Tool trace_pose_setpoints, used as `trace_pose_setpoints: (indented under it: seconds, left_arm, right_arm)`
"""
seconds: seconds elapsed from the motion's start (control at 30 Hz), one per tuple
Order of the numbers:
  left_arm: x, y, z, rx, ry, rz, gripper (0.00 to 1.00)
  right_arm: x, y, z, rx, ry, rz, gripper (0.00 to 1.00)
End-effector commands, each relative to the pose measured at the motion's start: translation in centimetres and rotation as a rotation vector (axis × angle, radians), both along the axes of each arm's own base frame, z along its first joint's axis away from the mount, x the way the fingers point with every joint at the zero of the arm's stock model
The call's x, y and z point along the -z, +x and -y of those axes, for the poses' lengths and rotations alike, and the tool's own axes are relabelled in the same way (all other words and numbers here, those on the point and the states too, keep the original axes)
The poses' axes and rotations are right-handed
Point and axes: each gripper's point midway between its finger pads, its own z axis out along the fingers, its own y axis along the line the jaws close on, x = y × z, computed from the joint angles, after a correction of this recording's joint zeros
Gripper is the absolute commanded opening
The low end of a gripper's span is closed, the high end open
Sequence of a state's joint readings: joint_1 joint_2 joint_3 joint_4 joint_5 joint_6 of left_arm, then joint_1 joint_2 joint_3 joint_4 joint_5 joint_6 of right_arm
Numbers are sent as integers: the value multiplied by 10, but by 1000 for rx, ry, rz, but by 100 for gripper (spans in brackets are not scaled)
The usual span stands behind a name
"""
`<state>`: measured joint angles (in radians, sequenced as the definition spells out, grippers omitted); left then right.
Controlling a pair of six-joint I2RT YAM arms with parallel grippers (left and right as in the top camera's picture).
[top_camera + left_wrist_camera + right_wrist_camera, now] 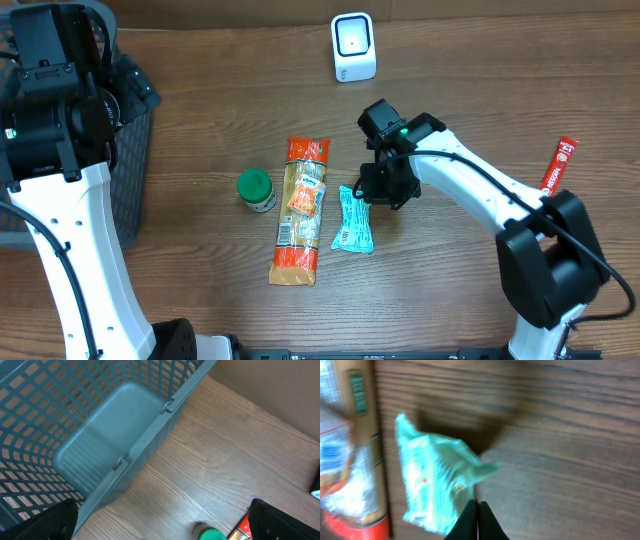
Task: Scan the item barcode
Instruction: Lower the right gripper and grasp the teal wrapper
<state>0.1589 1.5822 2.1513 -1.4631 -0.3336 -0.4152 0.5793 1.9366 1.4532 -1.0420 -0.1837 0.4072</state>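
A small teal packet (352, 220) lies on the wooden table beside a long orange noodle pack (301, 210). My right gripper (385, 188) is down at the packet's upper right edge. In the right wrist view its jaws (477, 506) are pressed together, with the teal packet (432, 485) lying free below their tips. A white barcode scanner (353, 47) stands at the back of the table. My left gripper (162, 527) hangs wide open above the table beside the basket, with nothing in it.
A grey-blue mesh basket (100, 435) stands at the far left under the left arm (60, 100). A green-capped jar (255, 189) stands left of the noodle pack. A red stick packet (558, 165) lies at the right.
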Motion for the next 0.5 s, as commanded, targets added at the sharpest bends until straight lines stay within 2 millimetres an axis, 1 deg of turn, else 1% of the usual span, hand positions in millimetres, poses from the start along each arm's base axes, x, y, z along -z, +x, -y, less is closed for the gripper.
trace_pose_setpoints:
  seconds: [0.0, 0.13, 0.27, 0.4, 0.47]
  left_arm:
    - [-2, 1, -4, -5, 16, 0, 100]
    - [-2, 1, -4, -5, 16, -1, 100]
    - [-2, 1, -3, -5, 16, -1, 100]
    - [-2, 1, -3, -5, 16, -1, 100]
    - [-2, 1, -3, -5, 15, 0, 99]
  right_arm:
    - [-18, -10, -16, -29, 55, 14, 4]
    - [-4, -25, -26, -61, 58, 0, 4]
    - [15, -37, -33, -18, 61, -13, 4]
    - [37, -43, -33, 40, 74, -15, 4]
    - [45, -45, -37, 38, 111, -16, 4]
